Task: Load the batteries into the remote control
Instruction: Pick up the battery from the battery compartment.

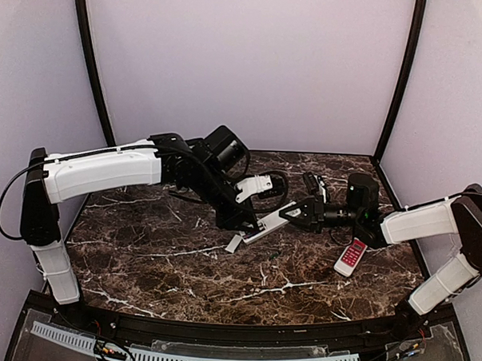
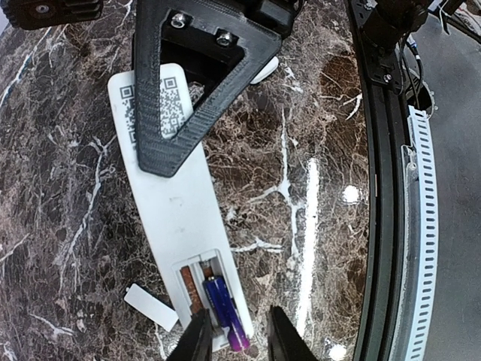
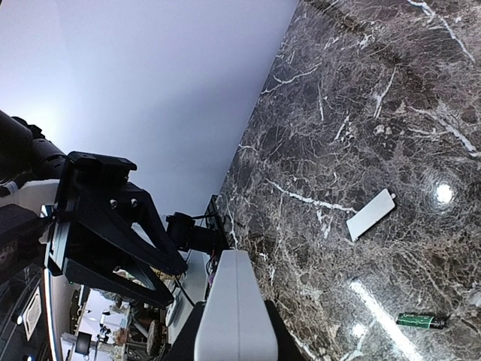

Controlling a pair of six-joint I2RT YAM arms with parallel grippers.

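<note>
Held back-up above the dark marble table (image 1: 165, 265), the remote control (image 2: 180, 218) sits near the middle, angled between the two arms. Its white back carries two printed code labels at one end. At the other end its battery bay is uncovered. One battery (image 2: 224, 310), wrapped in blue and purple, rests slanted in that bay beside an empty slot with a coppery contact strip.

The left fingers (image 2: 201, 340) hang just over the bay end, one on each side of the battery's lower tip. They are narrowly parted, with a clear gap on one side, and clamp nothing. The right fingers (image 2: 161, 150) are closed on the remote control's labelled end. One black triangular finger lies across the labels in the left wrist view, and in the right wrist view the white body sits wedged between the pair.

A small white cover piece (image 2: 150, 307) lies flat on the table just beside the bay end, apart from the remote control. A second battery (image 3: 421, 321), looking greenish in the right wrist view, lies loose on the table beyond that cover. A shorter red-and-white remote (image 1: 350, 257) rests on the right of the table, below the right arm's wrist.
</note>
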